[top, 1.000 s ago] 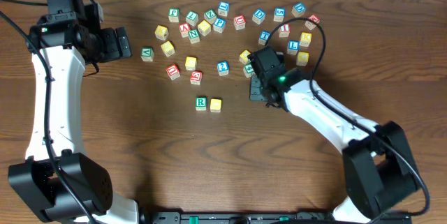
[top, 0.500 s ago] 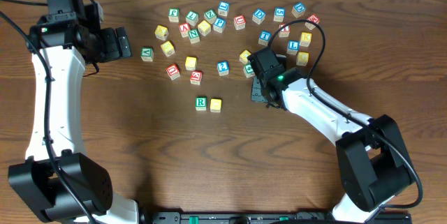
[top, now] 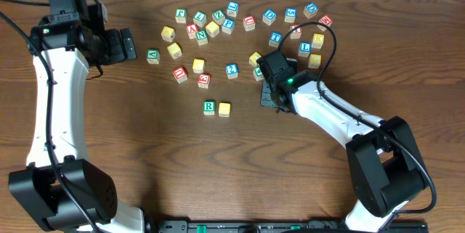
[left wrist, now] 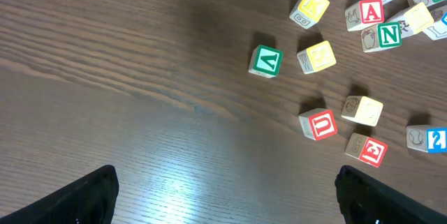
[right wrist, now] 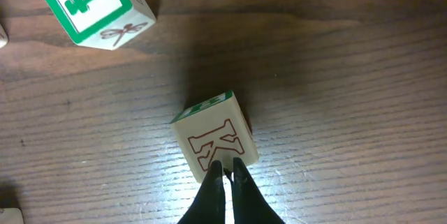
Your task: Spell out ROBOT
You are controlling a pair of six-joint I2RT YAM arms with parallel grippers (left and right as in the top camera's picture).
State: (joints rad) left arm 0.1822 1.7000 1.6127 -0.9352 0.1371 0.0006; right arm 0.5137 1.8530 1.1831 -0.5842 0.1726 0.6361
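Observation:
A green R block (top: 209, 107) and a yellow block (top: 224, 109) stand side by side at mid-table. My right gripper (top: 266, 74) is shut with nothing between its fingers. In the right wrist view its closed tips (right wrist: 227, 172) press against the near edge of a green-sided block with a red K (right wrist: 215, 137). A green 4 block (right wrist: 94, 4) lies to the upper left of it. My left gripper (top: 128, 45) is open and empty at the far left; in the left wrist view (left wrist: 223, 196) it hovers over bare wood.
Many letter blocks are scattered along the back of the table (top: 247, 22). The left wrist view shows a green V block (left wrist: 265, 61), a red U block (left wrist: 320, 124), a red E block (left wrist: 368, 150) and a yellow K block (left wrist: 310, 8).
The right arm's elbow has drifted slightly left. Its gripper stays at the K block. The left arm has not moved.

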